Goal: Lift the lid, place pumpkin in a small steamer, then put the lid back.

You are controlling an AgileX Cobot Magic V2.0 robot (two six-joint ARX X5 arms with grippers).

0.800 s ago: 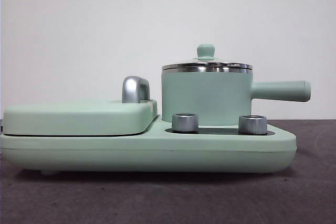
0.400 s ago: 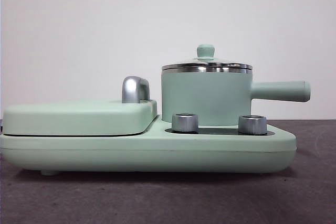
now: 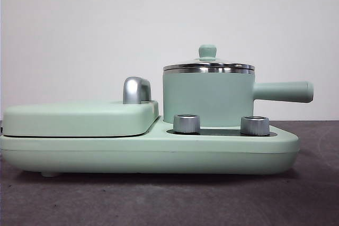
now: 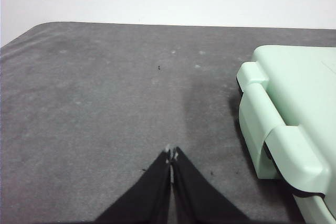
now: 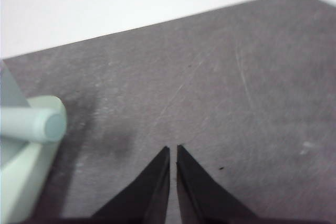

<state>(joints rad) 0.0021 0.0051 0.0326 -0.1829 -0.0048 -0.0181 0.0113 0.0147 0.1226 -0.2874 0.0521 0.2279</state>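
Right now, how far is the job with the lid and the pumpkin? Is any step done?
All steps look done. The lid sits on the small pot, closed. Nothing is in hand: the left hand and the right hand are both shut and empty above the bare table. No pumpkin shows in any view. Left to do: only bring the right hand to rest.

Front camera sits low, level, close to the base unit (image 3: 148, 152) (wrist cameras look down at its ends).
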